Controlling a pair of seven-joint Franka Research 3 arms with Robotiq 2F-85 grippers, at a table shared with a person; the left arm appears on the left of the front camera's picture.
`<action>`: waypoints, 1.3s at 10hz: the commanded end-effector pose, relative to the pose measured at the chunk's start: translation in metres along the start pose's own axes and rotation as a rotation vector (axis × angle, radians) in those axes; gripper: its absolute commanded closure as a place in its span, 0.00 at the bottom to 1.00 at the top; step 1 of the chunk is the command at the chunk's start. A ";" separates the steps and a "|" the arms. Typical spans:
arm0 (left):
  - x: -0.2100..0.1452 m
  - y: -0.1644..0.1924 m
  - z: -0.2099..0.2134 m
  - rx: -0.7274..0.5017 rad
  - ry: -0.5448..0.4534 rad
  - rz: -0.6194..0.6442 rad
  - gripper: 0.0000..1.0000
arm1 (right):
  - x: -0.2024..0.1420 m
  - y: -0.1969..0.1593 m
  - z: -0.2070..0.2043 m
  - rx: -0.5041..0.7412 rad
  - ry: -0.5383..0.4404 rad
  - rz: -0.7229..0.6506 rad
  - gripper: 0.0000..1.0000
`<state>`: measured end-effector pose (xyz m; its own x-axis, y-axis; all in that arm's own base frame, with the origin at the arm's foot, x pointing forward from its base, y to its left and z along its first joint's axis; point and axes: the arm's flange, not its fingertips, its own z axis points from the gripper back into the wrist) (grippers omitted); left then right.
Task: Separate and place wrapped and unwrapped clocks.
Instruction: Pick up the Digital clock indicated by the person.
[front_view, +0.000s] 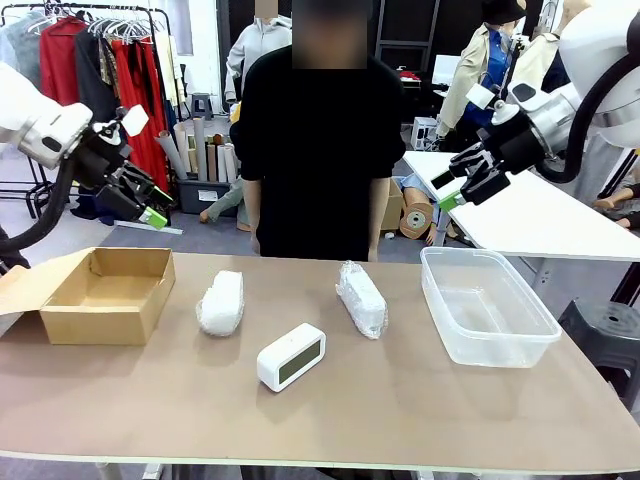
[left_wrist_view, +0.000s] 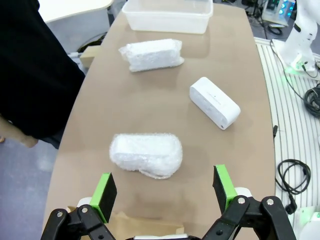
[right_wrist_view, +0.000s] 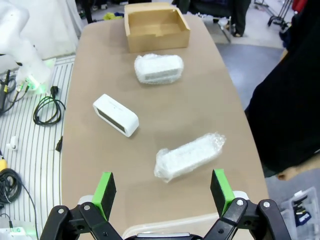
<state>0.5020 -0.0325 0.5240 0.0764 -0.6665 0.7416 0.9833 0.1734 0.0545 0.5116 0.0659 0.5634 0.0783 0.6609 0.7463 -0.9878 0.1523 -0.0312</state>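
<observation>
While nothing's been sorted yet, both arms hang up high with their jaws spread wide and empty.

Front view: left gripper (front_view: 148, 205) is above the cardboard box (front_view: 108, 292), and right gripper (front_view: 450, 188) is up past the far side of the plastic tub (front_view: 487, 305). The box-side bundle (front_view: 221, 303), bare clock (front_view: 291, 356) and tub-side bundle (front_view: 362, 298) lie on the table (front_view: 400, 410) below and between them, touching nothing. Left wrist view: box-side bundle (left_wrist_view: 146, 154) sits straight ahead of the left gripper (left_wrist_view: 164, 189), its long axis running pad to pad, so I'd guess a wrist roll before closing. The bare clock (left_wrist_view: 214, 102) is further out, off to one side. Right wrist view: tub-side bundle (right_wrist_view: 189, 156) is nearest the right gripper (right_wrist_view: 162, 192), just ahead and lying slantwise, with the bare clock (right_wrist_view: 115, 114) beyond it. Each arm has its own bundle closest, and the clock's roughly midway.
</observation>
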 end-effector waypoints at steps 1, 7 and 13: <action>0.000 0.013 0.008 0.003 -0.040 -0.013 0.00 | -0.008 -0.009 0.013 0.027 -0.024 0.036 0.00; 0.008 0.024 0.017 -0.008 -0.048 -0.035 0.00 | -0.018 0.001 0.037 0.020 -0.028 0.030 0.00; 0.009 0.021 0.013 -0.001 -0.034 -0.020 0.00 | -0.018 0.002 0.032 0.014 -0.017 0.002 0.00</action>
<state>0.5212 -0.0260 0.5398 0.0444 -0.6489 0.7596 0.9857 0.1522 0.0725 0.5042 0.0307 0.5700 0.0766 0.6486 0.7573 -0.9901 0.1391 -0.0189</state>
